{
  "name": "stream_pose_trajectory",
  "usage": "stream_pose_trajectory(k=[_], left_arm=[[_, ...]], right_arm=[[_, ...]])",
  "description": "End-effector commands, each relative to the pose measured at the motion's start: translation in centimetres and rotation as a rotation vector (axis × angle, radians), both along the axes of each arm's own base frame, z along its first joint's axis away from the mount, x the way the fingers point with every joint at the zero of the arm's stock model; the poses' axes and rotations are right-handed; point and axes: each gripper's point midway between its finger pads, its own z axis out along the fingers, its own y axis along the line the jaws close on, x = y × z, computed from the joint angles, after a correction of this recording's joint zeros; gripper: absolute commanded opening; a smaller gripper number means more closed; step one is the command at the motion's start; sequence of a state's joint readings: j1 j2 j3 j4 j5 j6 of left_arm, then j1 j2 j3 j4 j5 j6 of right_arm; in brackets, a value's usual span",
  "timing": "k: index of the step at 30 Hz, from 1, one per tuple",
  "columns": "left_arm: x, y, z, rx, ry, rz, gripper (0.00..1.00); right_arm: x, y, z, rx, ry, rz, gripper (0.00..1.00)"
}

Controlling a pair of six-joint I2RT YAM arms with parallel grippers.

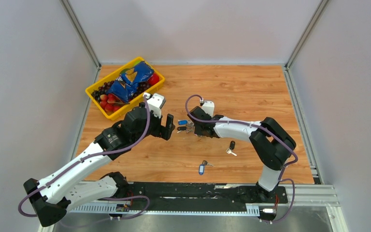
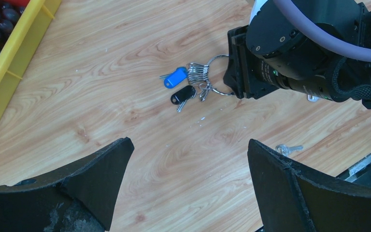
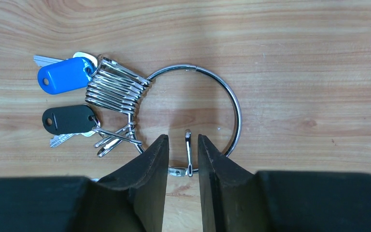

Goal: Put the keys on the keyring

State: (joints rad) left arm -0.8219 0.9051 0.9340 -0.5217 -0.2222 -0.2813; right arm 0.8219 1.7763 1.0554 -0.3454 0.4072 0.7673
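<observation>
The keyring (image 3: 236, 112) lies flat on the wooden table, a thin silver ring carrying a bunch of wire clips (image 3: 116, 89), a blue-tagged key (image 3: 65, 76) and a black-headed key (image 3: 67, 119). My right gripper (image 3: 182, 137) straddles the ring's raised latch (image 3: 188, 150) with a narrow gap, and the jaws do not press on it. My left gripper (image 1: 169, 126) hangs wide open over bare wood just left of the keyring (image 1: 188, 126). Two loose keys lie nearer the arms: a black-headed one (image 1: 231, 146) and a blue-tagged one (image 1: 202, 167).
A yellow basket (image 1: 98, 104) holding a blue bag, dark grapes and red fruit stands at the back left. Grey walls enclose the table on three sides. The right arm's forearm (image 1: 236, 128) stretches across the table's middle.
</observation>
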Motion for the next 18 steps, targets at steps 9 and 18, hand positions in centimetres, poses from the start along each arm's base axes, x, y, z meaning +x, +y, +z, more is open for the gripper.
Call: stream_pose_trajectory(k=[9,18], left_arm=[[0.3,0.3,0.2,0.011,-0.023,0.004,1.0],[0.3,0.3,0.2,0.012,-0.022,0.004,1.0]], right_arm=[[2.0,0.7,0.6,-0.006,-0.054,-0.006,0.25],[2.0,0.7,0.4,-0.014,-0.049,0.002,0.11]])
